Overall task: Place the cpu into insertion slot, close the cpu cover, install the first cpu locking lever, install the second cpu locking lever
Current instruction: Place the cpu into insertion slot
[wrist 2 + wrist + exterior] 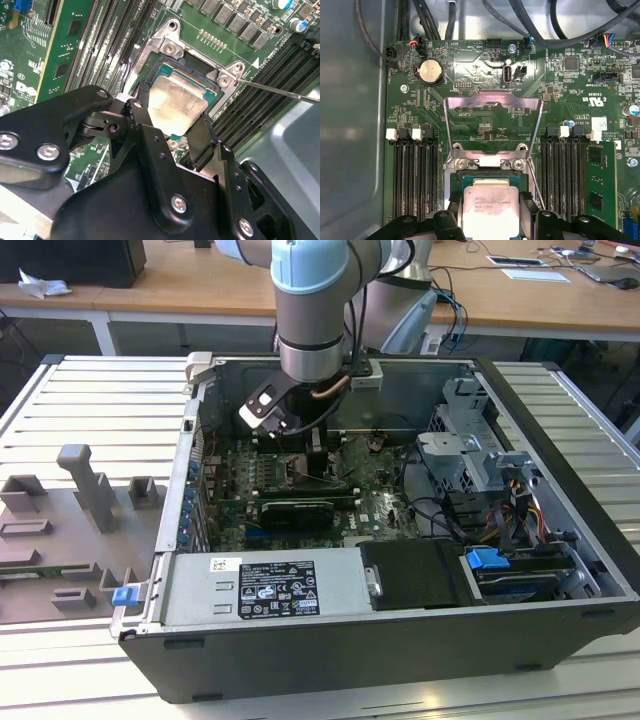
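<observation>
Claw: the claw (175, 109) is closed on the cpu (172, 102), with one black finger (205, 140) pressed to each of two opposite edges.
Cpu: silvery top up, held right over the insertion slot (465, 179); I cannot tell whether it touches the slot.
Insertion slot: uncovered, its silver rim and dark inside showing past the cpu's far edge in both wrist views.
Cpu cover: the cpu cover (492, 101) stands raised on its hinge at the slot's far edge — green board shows through its window.
Lever: a thin metal rod (535, 182) runs just beside one finger.
Flanks: banks of memory slots (415, 175) lie along both sides of the slot, near the fingers.
Room: in the exterior view the arm (310, 330) reaches down into the open computer case (560, 455) near its far wall — the case lies on a slatted surface (90, 410).
</observation>
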### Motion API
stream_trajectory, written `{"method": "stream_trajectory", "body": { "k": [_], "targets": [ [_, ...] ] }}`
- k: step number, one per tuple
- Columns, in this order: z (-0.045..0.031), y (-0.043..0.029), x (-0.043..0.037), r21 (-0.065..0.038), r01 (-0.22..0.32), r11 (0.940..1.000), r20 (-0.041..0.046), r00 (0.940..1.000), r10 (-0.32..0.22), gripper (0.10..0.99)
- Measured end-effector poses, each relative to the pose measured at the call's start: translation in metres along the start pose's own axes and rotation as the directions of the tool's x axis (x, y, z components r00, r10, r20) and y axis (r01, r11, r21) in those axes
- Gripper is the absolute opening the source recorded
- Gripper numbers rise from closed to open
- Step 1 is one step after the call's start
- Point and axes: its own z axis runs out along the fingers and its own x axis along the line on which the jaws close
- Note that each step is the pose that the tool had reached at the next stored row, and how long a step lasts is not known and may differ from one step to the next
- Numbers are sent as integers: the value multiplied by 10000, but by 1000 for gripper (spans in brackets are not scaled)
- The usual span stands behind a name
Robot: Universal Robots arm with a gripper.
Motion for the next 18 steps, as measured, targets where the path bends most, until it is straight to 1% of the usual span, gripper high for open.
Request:
{"method": "stream_trajectory", "body": {
  "k": [6,9,18],
  "targets": [
    [28,-17,1,1,3,10000,11,10000,-3,541],
    [35,-16,0,2,8,10000,88,10000,-8,541],
    [25,-7,1,0,32,10000,85,10000,-32,541]
  ]
}}
